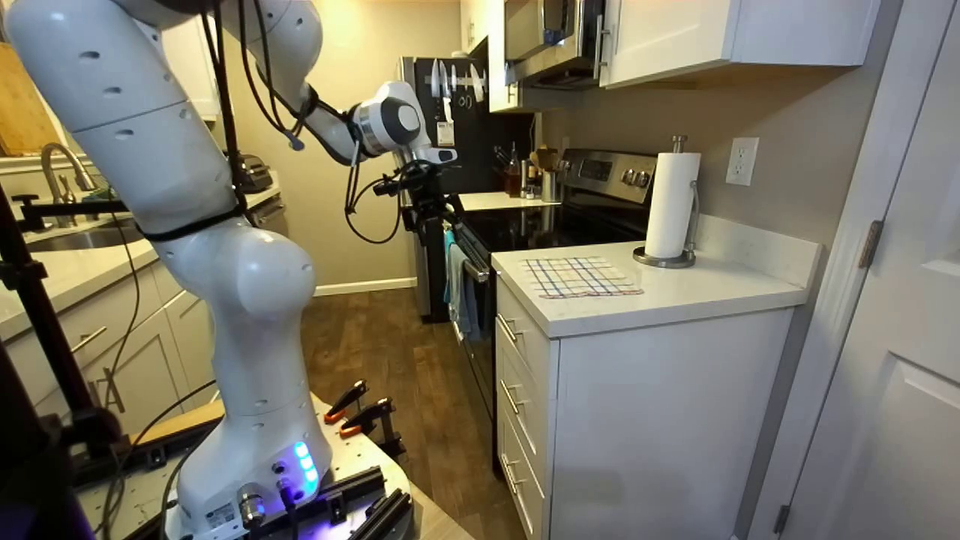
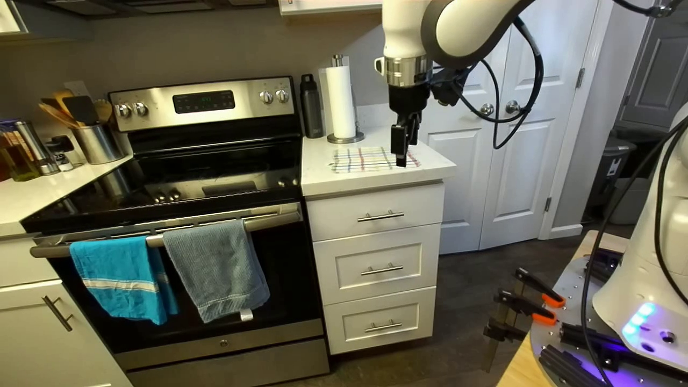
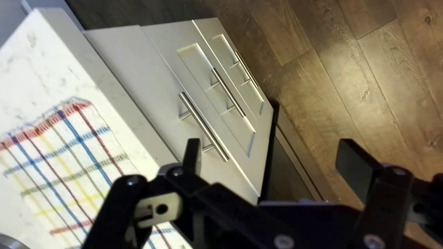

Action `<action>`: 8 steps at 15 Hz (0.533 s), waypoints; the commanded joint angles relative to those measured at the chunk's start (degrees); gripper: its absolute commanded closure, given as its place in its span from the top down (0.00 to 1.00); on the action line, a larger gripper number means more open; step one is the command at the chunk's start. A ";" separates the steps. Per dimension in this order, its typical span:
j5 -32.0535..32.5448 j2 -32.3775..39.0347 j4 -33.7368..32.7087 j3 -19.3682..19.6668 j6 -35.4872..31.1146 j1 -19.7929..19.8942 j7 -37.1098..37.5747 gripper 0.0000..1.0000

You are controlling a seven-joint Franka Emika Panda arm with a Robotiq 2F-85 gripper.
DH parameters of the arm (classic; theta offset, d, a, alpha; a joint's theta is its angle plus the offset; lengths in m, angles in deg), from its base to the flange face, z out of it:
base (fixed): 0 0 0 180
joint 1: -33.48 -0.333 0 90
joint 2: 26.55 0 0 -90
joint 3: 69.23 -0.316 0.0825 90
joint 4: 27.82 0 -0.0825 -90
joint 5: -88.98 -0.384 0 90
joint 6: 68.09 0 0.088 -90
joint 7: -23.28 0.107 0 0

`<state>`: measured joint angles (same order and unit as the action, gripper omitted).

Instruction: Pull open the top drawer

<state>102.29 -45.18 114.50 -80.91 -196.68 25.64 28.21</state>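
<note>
The jaws are spread wide in the air, apart from the bar handle (image 3: pixel 204 127) of the top drawer (image 2: pixel 376 204). That drawer sits closed, first in its cabinet (image 1: pixel 660 427); two deeper drawers (image 2: pixel 376 258) lie below it. Above it, the table (image 2: pixel 318 161) bears a checked cloth (image 1: pixel 581 276) and, farther back, a paper towel roll (image 1: pixel 671 206). Beside it stands the stove (image 2: pixel 188 207).

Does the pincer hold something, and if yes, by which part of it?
Nothing is held: the pincer stands open, and the top drawer's bar handle is ungripped.
</note>
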 commanded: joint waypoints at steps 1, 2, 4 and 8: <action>4.72 5.31 -2.03 -1.83 -4.81 -1.43 -3.79 1.00; 6.97 6.95 -2.23 -2.40 -6.52 -1.46 -4.00 1.00; 12.85 10.23 -2.68 -2.84 -9.50 -0.60 -2.71 1.00; 20.67 16.94 -3.63 -0.85 -13.41 0.57 -1.15 1.00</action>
<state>117.96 -33.28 112.32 -82.89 -207.20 24.93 26.61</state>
